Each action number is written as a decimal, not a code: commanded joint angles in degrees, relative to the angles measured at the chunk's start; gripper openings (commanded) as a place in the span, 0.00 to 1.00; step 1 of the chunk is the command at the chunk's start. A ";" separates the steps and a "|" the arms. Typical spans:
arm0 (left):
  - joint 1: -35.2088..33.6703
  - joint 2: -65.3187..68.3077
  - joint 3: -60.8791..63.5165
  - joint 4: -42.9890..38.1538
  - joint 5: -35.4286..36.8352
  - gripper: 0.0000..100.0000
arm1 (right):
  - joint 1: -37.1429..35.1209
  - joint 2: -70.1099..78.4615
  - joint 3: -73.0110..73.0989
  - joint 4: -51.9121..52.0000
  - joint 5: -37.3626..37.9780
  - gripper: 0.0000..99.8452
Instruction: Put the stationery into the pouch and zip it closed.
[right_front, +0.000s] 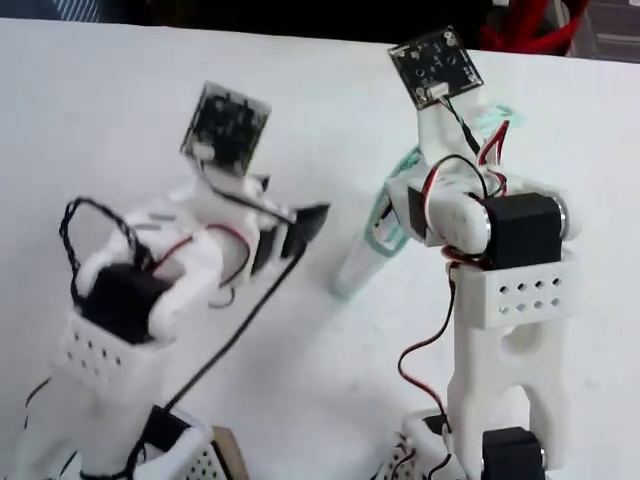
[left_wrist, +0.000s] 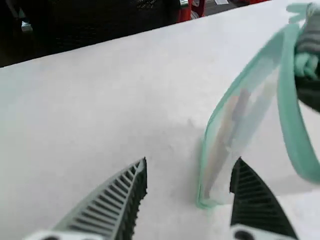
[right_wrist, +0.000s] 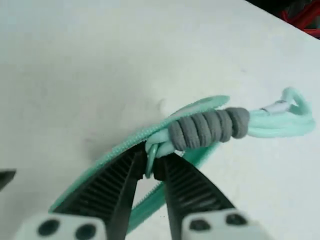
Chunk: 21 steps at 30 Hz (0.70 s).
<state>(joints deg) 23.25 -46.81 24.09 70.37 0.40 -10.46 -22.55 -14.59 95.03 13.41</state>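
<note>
A clear pouch (right_front: 358, 262) with mint-green trim lies on the white table (right_front: 120, 100), partly under the right arm. In the left wrist view the pouch (left_wrist: 235, 125) shows pale stationery inside. My left gripper (left_wrist: 190, 165) is open just above the table, one finger (left_wrist: 255, 200) beside the pouch's near corner and the other (left_wrist: 125, 200) over bare table. My right gripper (right_wrist: 151, 157) is shut on the zipper pull (right_wrist: 150, 152) at the pouch's green edge (right_wrist: 115, 150). A grey-wrapped cord (right_wrist: 207, 127) and mint loop (right_wrist: 285, 112) trail from the pull.
The table's far edge runs along the top, with dark space and a red object (right_front: 530, 25) beyond it. Bare table lies to the left of the left arm (right_front: 130, 300). Black and red cables hang on both arms.
</note>
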 joint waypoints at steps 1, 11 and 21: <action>5.41 -8.84 9.58 -3.78 -0.97 0.27 | 2.59 -0.75 -0.35 -2.95 -7.91 0.02; 12.00 -22.90 38.86 -38.51 6.95 0.24 | 2.33 -0.22 0.00 -2.95 -13.98 0.02; 15.52 -5.23 31.82 -42.90 7.74 0.24 | 2.15 -0.13 0.00 -2.51 -17.67 0.02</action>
<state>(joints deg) 37.85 -56.04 60.75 29.41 7.43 -8.26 -22.46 -14.42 92.57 -3.38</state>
